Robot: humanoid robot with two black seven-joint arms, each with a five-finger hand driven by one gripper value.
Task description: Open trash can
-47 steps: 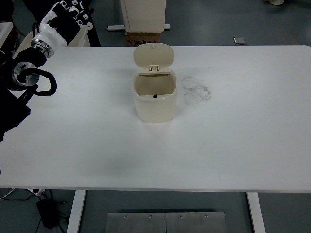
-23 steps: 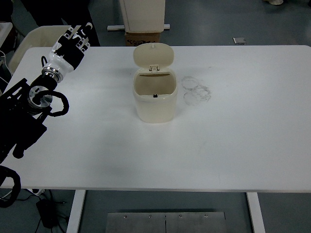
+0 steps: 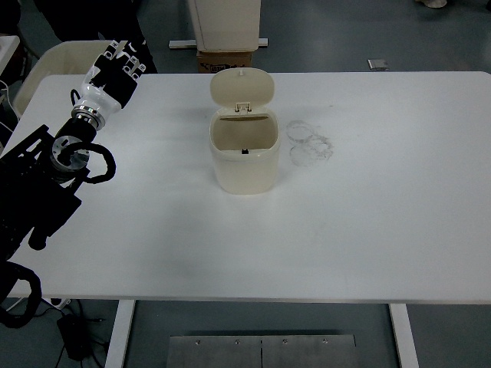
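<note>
the cream trash can (image 3: 244, 157) stands upright a little left of the middle of the white table (image 3: 360, 230), toward the far half. its lid (image 3: 242, 87) is flipped up and back on the hinge at the 12 o'clock side of the rim, so the pale underside faces the camera and the mouth is fully uncovered, showing a shadowed interior. nothing touches the can.

at about 3 o'clock from the can, just beside it, faint ring-shaped smudges (image 3: 309, 142) mark the tabletop.

at about 10 o'clock from the can, well apart from it, the left hand (image 3: 111, 71) hangs over the far left corner of the table. its white and black fingers (image 3: 129, 54) are spread loosely and point toward 1 o'clock, with nothing in them. the left arm (image 3: 46, 184), black with a metal wrist joint and a looped cable, runs from the hand down toward 7 o'clock and leaves by the left edge.

beyond the table at 12 o'clock from the can sits a cardboard box (image 3: 227, 60) on the grey floor, under a pale cabinet (image 3: 226, 23).
</note>
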